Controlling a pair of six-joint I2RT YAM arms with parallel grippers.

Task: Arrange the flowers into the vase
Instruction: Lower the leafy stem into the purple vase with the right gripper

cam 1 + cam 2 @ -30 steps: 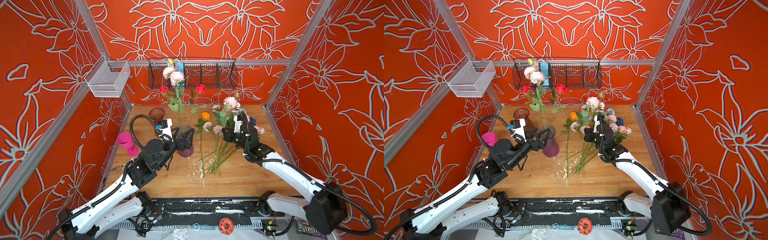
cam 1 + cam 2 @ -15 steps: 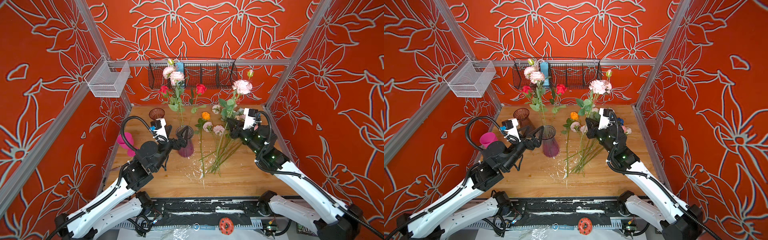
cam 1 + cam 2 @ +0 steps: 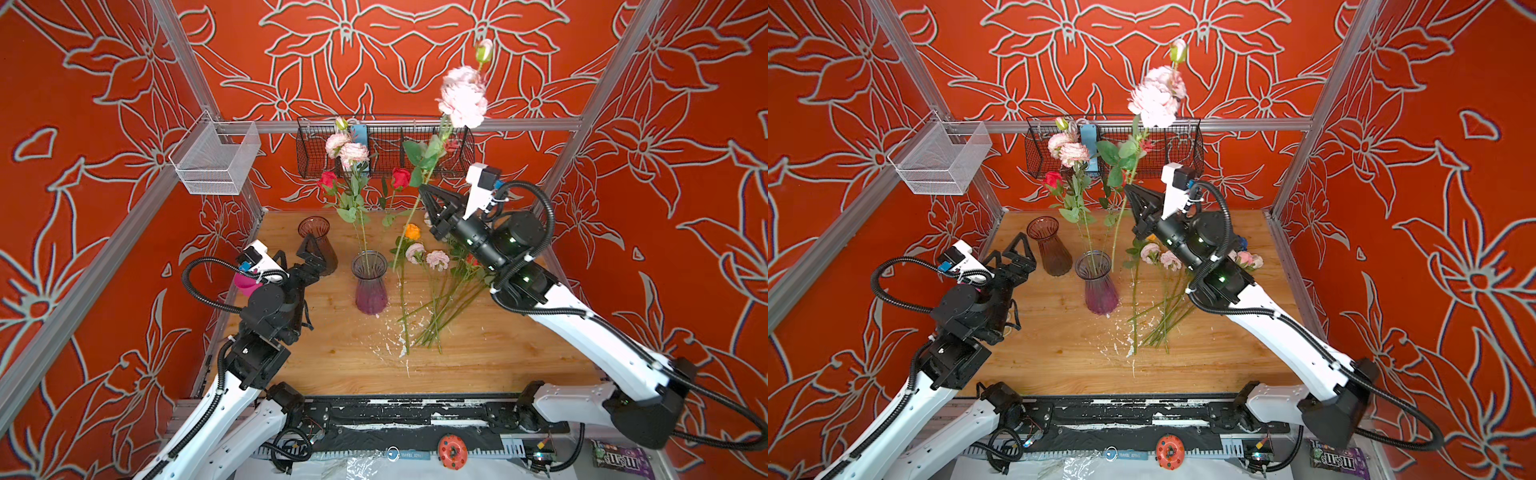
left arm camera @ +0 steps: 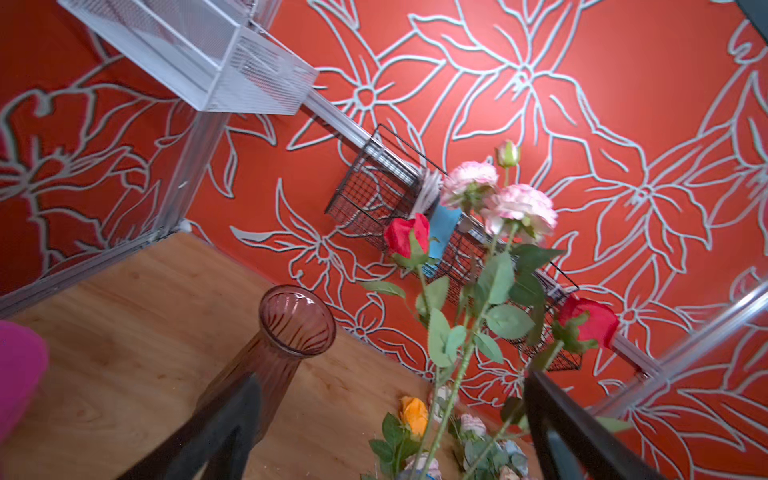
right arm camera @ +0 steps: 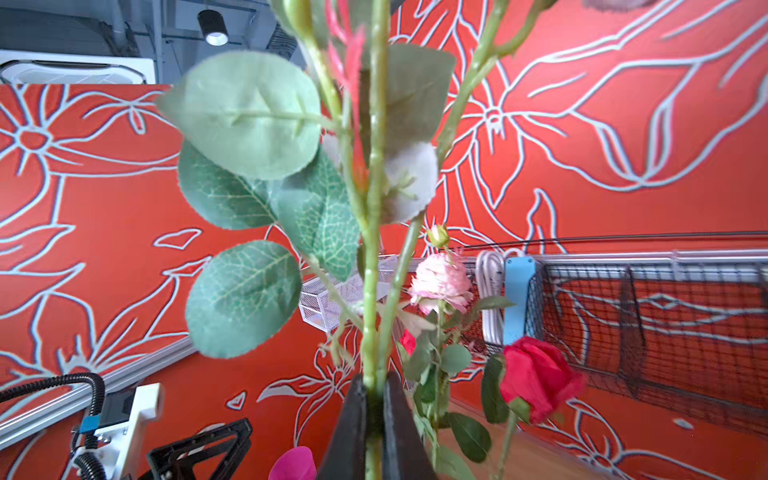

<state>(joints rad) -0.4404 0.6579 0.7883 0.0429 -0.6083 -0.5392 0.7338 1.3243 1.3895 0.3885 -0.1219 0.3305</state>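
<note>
Finding: right gripper point(image 3: 421, 189) clamped on pink peony stem point(image 3: 415, 208), held high; left gripper point(image 3: 316, 254) spread wide, idle. Risk: stem end snags standing flowers point(image 3: 353, 154), tipping the unbraced purple vase point(image 3: 369, 286).

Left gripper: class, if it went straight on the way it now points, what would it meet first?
Probably the brown vase, standing close ahead of the open left gripper; depth is hard to judge.
</note>
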